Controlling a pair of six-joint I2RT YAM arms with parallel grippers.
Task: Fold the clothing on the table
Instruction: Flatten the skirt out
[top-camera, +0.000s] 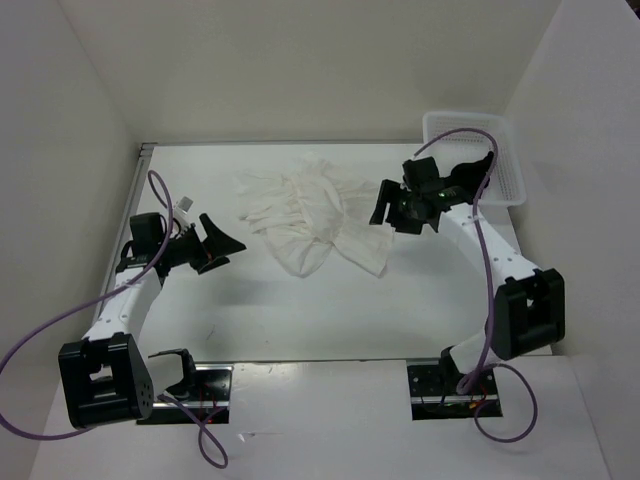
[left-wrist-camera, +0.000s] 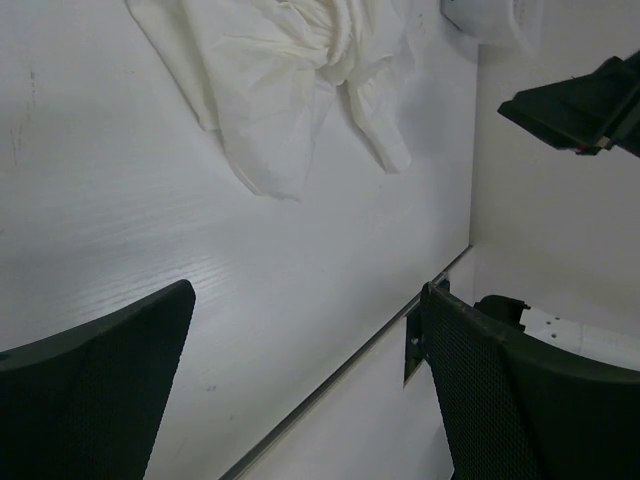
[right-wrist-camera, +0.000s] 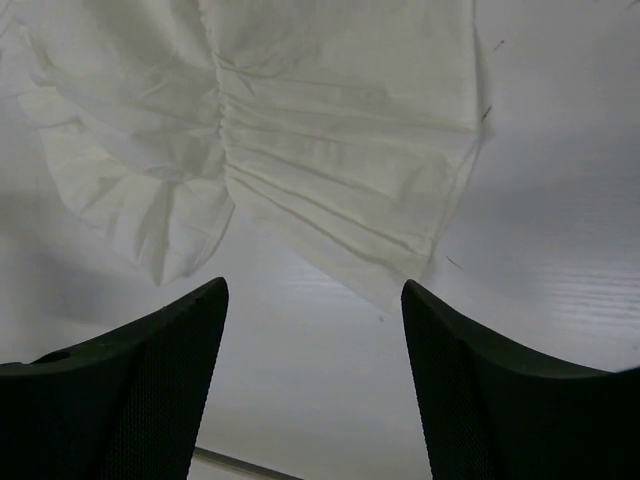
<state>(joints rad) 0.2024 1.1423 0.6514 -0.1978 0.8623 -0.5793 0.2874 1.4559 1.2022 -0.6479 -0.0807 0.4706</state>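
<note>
From above, the clothing (top-camera: 315, 215) lies crumpled on the white tabletop (top-camera: 330, 310), a little past its middle and between the two arms. It is white and wrinkled, with two loose flaps hanging toward the near side. The left hand (top-camera: 225, 250) sits left of the clothing, apart from it, with its jaws spread and nothing in them. The right hand (top-camera: 388, 215) is just beside the clothing's right edge, jaws also spread; from this view it is not clear whether it touches the fabric. A white mesh basket (top-camera: 512, 175) stands at the far right corner, behind the right arm.

In the left wrist view, the left hand (left-wrist-camera: 300, 400) is released, with bare tabletop (left-wrist-camera: 120, 220) showing between its jaws. The clothing (left-wrist-camera: 290, 90) lies well ahead of it, near the top of the view.

In the right wrist view, the right hand (right-wrist-camera: 315, 390) is released and holds nothing. The clothing (right-wrist-camera: 300, 130) lies just ahead of the jaws, its pleated edge close to them but not between them, with a strip of tabletop (right-wrist-camera: 560, 200) to the right.
</note>
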